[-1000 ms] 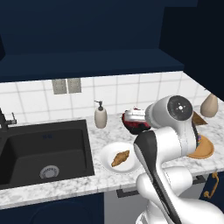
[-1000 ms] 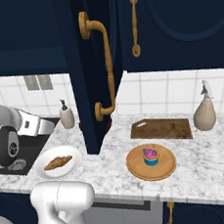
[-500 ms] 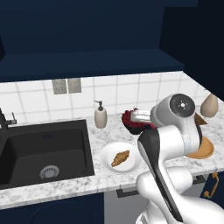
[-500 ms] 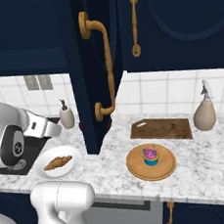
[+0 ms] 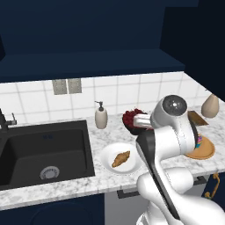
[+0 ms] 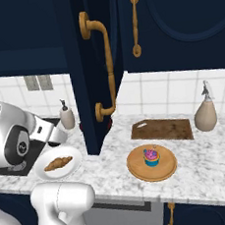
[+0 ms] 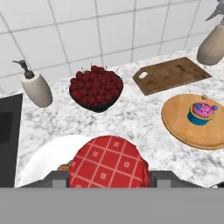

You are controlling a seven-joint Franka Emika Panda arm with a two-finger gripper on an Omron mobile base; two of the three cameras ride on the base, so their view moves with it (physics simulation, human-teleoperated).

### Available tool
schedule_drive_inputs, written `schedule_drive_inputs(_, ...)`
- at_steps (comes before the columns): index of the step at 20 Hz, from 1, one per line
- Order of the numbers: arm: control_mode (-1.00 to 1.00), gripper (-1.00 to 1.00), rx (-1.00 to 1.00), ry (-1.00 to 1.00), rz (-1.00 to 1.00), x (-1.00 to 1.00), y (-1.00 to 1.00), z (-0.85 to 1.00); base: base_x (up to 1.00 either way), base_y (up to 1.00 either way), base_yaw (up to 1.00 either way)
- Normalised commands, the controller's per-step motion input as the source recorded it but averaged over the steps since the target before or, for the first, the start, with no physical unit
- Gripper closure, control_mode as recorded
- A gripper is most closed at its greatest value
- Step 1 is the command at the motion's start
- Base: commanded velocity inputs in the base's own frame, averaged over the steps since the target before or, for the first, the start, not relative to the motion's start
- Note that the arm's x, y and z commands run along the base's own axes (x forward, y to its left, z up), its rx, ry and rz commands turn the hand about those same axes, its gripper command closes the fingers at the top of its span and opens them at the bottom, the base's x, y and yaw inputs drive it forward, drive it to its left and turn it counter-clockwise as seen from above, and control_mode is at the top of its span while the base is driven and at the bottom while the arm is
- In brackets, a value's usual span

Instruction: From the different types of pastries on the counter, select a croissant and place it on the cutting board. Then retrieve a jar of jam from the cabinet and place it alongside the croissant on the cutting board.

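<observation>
Marble table [image 7: 131, 118] below, the jaws grip the jar of jam [image 7: 109, 162] above the plated croissant [image 5: 120, 158]; best carried level toward the cutting board [image 7: 172, 75], clearing the cherry bowl [image 7: 96, 87].

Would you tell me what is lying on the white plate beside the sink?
The croissant lies alone on the white plate. In the hand view, the jar of jam held in the gripper covers most of the plate, leaving a sliver of pastry showing.
</observation>
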Motion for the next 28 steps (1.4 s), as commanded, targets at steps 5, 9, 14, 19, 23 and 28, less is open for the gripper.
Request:
schedule_drive_inputs(5,-1.0,1.0,0.0,-0.21,-0.01,0.0,-0.68,-0.75,0.0,0.0,0.0)
schedule_drive_inputs(9,-1.0,1.0,0.0,-0.3,0.0,0.0,-0.67,-0.87,0.0,0.0,0.0)
schedule_drive_inputs(14,-1.0,1.0,0.0,-0.34,-0.01,0.0,-0.58,-0.81,0.0,0.0,0.0)
schedule_drive_inputs(19,-1.0,1.0,0.0,-0.18,-0.06,0.33,-0.29,-0.72,0.0,0.0,0.0)
schedule_drive_inputs(23,-1.0,1.0,0.0,0.0,-0.08,0.51,-0.5,-0.53,0.0,0.0,0.0)
schedule_drive_inputs(28,-1.0,1.0,0.0,0.0,-0.09,0.58,-0.54,-0.5,0.0,0.0,0.0)
